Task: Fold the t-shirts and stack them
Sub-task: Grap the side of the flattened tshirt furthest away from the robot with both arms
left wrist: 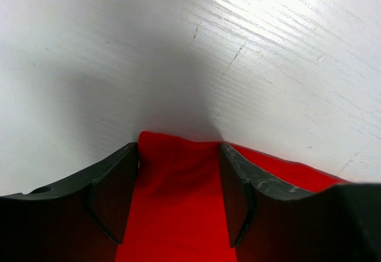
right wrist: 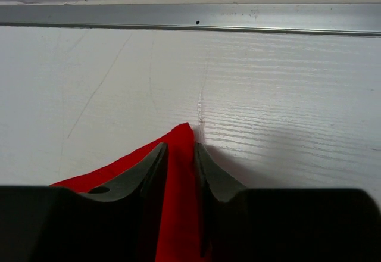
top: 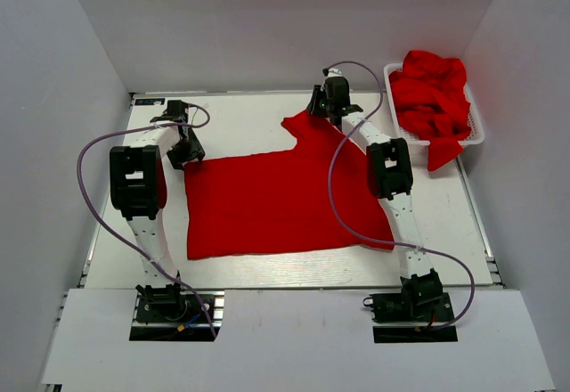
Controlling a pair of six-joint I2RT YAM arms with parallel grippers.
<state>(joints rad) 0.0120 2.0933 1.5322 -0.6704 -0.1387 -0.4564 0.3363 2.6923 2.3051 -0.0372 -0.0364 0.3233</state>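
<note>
One red t-shirt (top: 285, 200) lies spread flat on the white table (top: 240, 120). My left gripper (top: 186, 151) is down at its far left corner. In the left wrist view that gripper (left wrist: 178, 150) stands open, its fingers (left wrist: 113, 190) wide apart with the cloth corner (left wrist: 178, 202) lying between them. My right gripper (top: 330, 107) sits at the tip of the far right sleeve. In the right wrist view it (right wrist: 180, 150) has its jaws close together, pinching a raised ridge of red cloth (right wrist: 178, 202). More red t-shirts (top: 432, 98) are heaped in the basket.
A white mesh basket (top: 475, 134) stands at the table's far right corner, one shirt hanging over its near rim. A metal rail (right wrist: 190, 28) runs along the table's back edge just beyond the right gripper. Grey walls enclose the table on three sides.
</note>
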